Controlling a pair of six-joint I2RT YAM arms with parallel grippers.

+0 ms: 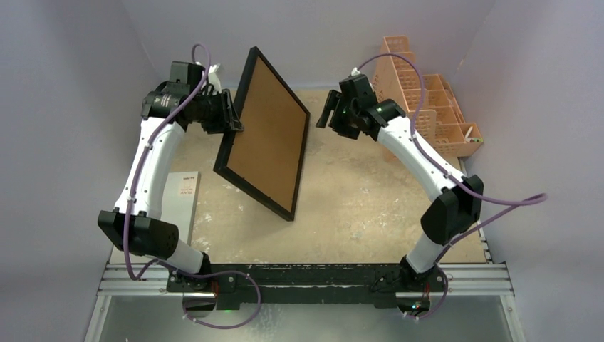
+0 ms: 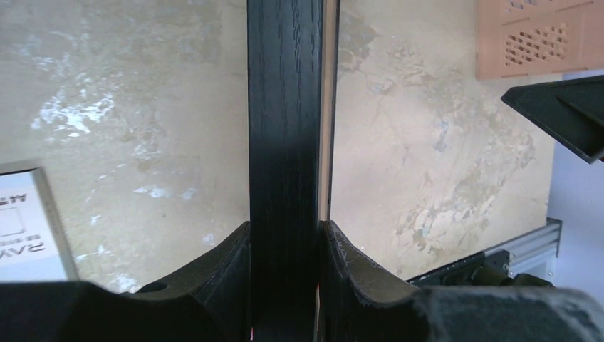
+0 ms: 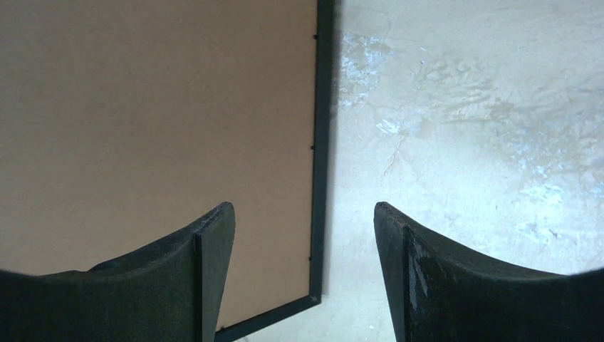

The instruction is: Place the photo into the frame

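The left claw [image 2: 286, 228] clamps the black edge of the frame [image 1: 265, 135], holding it tilted over the tabletop [image 1: 370, 206], brown back toward the right claw [image 3: 304, 210], which hangs wide and empty just beside it.

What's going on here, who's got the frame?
The left pincer is shut on one edge of the black frame, holding it up, tilted over the table, with its brown back towards the right arm. The right pincer is open near the opposite edge, touching nothing. A white printed card lies by the left arm. The photo shows in no view, and the frame's front is hidden.
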